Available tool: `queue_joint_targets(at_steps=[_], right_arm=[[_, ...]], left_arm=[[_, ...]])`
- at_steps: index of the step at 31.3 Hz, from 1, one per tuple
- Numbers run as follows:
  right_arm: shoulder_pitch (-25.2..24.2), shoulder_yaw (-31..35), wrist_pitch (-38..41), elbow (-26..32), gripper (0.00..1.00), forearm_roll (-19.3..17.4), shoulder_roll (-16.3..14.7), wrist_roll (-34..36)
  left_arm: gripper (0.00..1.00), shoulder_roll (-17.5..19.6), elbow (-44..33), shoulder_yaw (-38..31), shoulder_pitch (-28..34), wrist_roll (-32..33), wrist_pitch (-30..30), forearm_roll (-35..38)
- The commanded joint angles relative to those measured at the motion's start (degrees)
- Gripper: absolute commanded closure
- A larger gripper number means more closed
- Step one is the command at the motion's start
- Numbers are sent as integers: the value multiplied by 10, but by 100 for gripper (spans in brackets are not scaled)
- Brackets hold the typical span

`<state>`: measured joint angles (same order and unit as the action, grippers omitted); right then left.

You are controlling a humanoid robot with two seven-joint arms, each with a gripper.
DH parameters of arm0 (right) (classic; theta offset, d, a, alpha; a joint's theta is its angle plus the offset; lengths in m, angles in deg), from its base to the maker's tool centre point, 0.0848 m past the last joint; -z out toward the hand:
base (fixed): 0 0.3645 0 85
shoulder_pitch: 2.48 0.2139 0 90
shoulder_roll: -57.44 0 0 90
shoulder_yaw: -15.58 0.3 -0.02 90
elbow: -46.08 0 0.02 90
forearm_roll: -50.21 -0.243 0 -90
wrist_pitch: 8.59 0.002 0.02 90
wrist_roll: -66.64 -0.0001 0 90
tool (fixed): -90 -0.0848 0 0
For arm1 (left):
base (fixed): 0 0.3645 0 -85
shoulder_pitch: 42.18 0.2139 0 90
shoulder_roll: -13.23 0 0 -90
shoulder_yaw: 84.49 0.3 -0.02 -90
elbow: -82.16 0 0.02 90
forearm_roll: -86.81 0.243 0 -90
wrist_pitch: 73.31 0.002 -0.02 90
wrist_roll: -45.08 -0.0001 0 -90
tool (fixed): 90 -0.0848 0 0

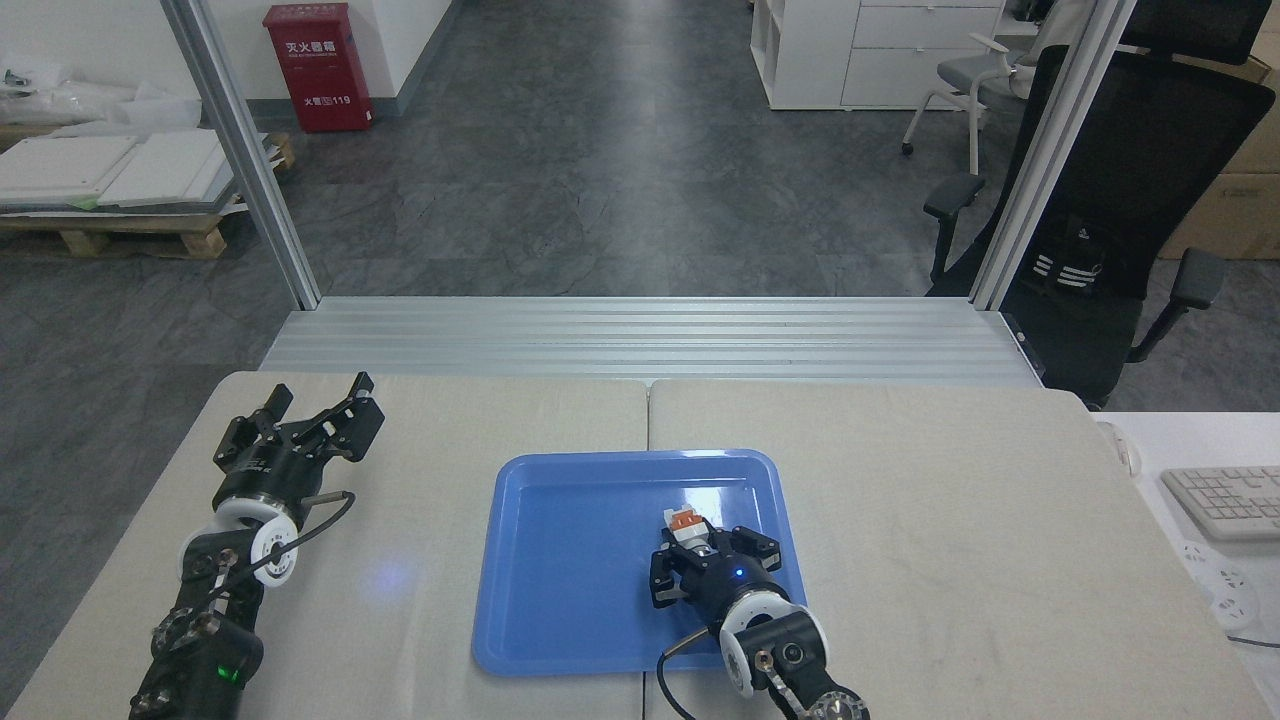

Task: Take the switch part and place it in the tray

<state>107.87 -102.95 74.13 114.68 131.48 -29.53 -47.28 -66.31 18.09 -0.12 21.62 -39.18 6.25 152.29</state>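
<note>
Plastic switch part (684,524) light, rigid; right gripper (690,545) clamps blocky body over tray (560,560), best hold. Left gripper (318,415) spread, empty.

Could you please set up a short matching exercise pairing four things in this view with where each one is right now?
Things:
1. switch part
2. tray
3. left hand
4. keyboard

Places:
A. middle of the table
B. held in the right hand, over the tray
C. side desk at far right
D. above the table's left side, holding nothing

Pairs: 1-B, 2-A, 3-D, 4-C
</note>
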Motion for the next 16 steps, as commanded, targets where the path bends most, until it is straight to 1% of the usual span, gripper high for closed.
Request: queue_joint_targets(at_steps=[1, 3, 8, 10, 12, 14, 16], right_arm=[[-1, 7, -17, 0, 4, -3, 11, 8], [-1, 15, -17, 0, 2, -7, 12, 9], [8, 51, -17, 0, 1, -10, 21, 21], [24, 73, -17, 0, 1, -13, 18, 35], [53, 96, -17, 0, 1, -14, 13, 63], [70, 112, -13, 7, 1, -15, -4, 100], [79, 126, 2, 6, 1, -19, -54, 136]], left_arm=[[0, 0, 0, 0, 0, 1, 0, 0], [0, 0, 0, 0, 0, 1, 0, 0], [0, 0, 0, 0, 0, 1, 0, 0], [0, 0, 0, 0, 0, 1, 0, 0], [0, 0, 0, 0, 0, 1, 0, 0], [0, 0, 0, 0, 0, 0, 0, 0], [0, 0, 0, 0, 0, 0, 0, 0]])
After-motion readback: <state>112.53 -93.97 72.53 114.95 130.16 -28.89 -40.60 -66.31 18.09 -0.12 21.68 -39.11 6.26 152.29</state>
